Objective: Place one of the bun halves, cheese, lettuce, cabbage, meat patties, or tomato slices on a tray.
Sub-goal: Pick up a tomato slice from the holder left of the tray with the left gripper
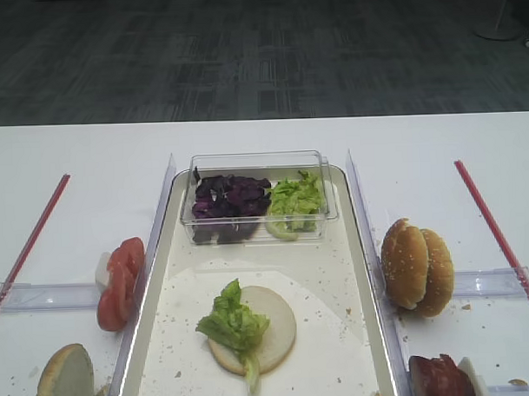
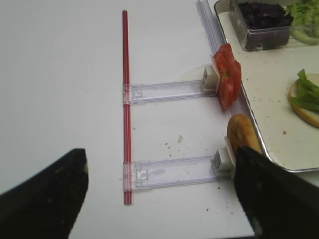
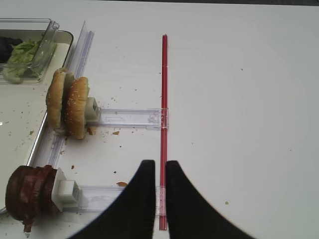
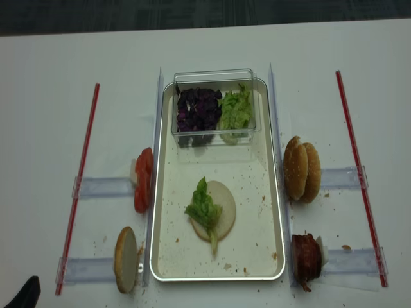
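The metal tray (image 1: 154, 284) lies in the middle. On its floor rests a bun half (image 1: 276, 324), cut face up, with a lettuce leaf (image 1: 232, 321) on it. Tomato slices (image 2: 228, 74) stand on edge left of the tray, and a lone bun half (image 2: 241, 134) stands nearer the front. Two bun halves (image 3: 67, 102) and the meat patties (image 3: 30, 194) stand on the right side. My left gripper (image 2: 159, 152) hovers wide open and empty over the front left rail. My right gripper (image 3: 160, 164) is shut and empty above the right red strip. No cheese shows.
A clear plastic tub (image 1: 256, 160) at the tray's far end holds purple cabbage (image 1: 230, 199) and more lettuce (image 1: 295, 197). Clear plastic rails (image 2: 169, 91) and red strips (image 3: 163, 89) lie on the white table on both sides. Crumbs dot the tray floor and table.
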Motion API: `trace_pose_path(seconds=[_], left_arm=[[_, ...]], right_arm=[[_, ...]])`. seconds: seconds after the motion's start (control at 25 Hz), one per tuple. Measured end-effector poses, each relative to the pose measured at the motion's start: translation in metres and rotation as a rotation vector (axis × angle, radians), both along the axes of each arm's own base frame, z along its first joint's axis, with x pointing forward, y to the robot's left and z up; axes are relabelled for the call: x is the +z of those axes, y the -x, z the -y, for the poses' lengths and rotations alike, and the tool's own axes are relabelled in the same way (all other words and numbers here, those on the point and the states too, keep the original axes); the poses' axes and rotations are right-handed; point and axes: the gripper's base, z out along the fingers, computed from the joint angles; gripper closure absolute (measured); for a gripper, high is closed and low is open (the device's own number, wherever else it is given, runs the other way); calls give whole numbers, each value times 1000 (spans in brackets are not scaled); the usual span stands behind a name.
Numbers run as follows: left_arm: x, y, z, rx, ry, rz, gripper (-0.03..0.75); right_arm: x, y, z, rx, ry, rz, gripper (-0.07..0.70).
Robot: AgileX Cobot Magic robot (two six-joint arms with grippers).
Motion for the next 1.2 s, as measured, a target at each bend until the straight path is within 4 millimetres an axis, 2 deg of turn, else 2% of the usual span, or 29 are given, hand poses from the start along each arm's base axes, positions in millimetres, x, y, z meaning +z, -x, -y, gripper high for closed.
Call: trace_pose_path(seconds=[0.28, 0.44, 0.6, 0.8, 1.0, 1.2], left_arm=[[6, -3, 1, -5, 8, 29, 161], [13, -27, 4, -24, 32, -2, 161], [19, -61, 11, -83, 50, -75, 161], [23, -114, 14, -102, 58, -213, 161], [17, -172, 15, -94, 59, -360, 180], [-3, -228, 17, -109, 42, -509, 185]], right_arm=[[0, 0, 0, 0, 0, 0, 582], [0, 0, 0, 0, 0, 0, 592], [0, 0, 0, 0, 0, 0, 594], [0, 0, 0, 0, 0, 0, 594], [0, 0, 0, 0, 0, 0, 595], [0, 0, 0, 0, 0, 0, 595]])
